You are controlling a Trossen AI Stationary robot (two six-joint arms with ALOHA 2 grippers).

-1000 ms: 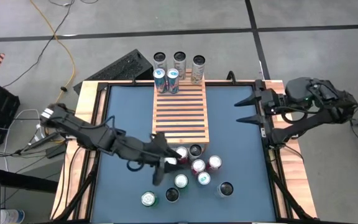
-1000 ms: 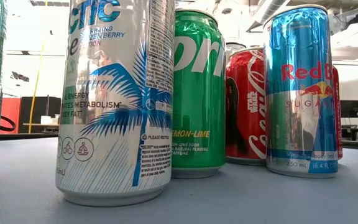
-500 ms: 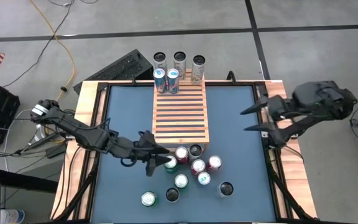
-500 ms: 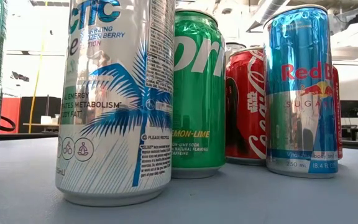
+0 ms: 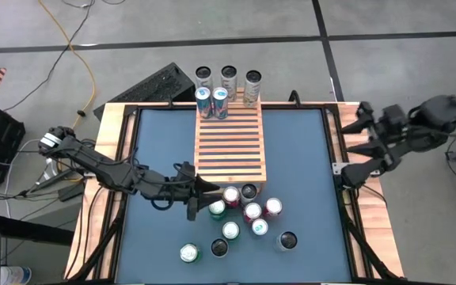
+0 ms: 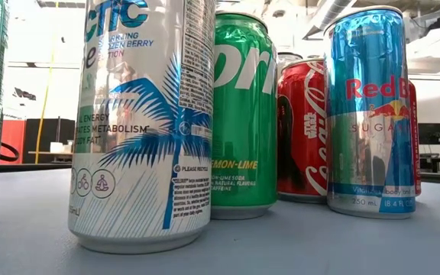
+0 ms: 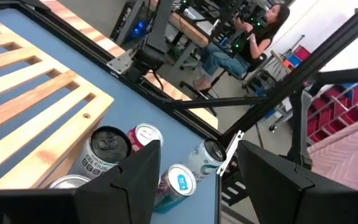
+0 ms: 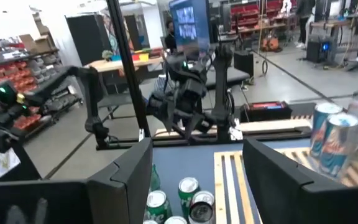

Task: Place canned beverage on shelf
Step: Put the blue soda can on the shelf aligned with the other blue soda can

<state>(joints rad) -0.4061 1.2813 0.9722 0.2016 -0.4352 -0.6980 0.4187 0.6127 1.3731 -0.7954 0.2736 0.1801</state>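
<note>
The shelf point(image 5: 229, 142), a light wooden slatted rack, lies at the table's far middle with two blue cans point(image 5: 212, 103) on its far end. Several canned beverages stand in a cluster point(image 5: 248, 214) near its front end. In the low view they show as a white can point(image 6: 140, 122), a green one point(image 6: 243, 114), a red one point(image 6: 304, 130) and a blue one point(image 6: 369, 114). My left gripper point(image 5: 203, 196) point(image 7: 194, 177) is open, pointing at the cluster from its left, just short of a green can point(image 5: 217, 208). My right gripper point(image 5: 355, 131) point(image 8: 197, 180) is open beyond the table's right edge.
Three more cans point(image 5: 229, 79) stand in a row behind the blue cans on the shelf's far end. A black box and cables lie on the floor beyond the table. A wooden frame point(image 5: 109, 158) rims the blue table top. A person point(image 7: 241, 43) sits at a desk in the room.
My left gripper has sunk, drawn back slightly toward the table's left edge and rolled; its fingers now point at the cluster. My right gripper has pulled back toward the right, past the table's right edge, and turned. No can has moved.
</note>
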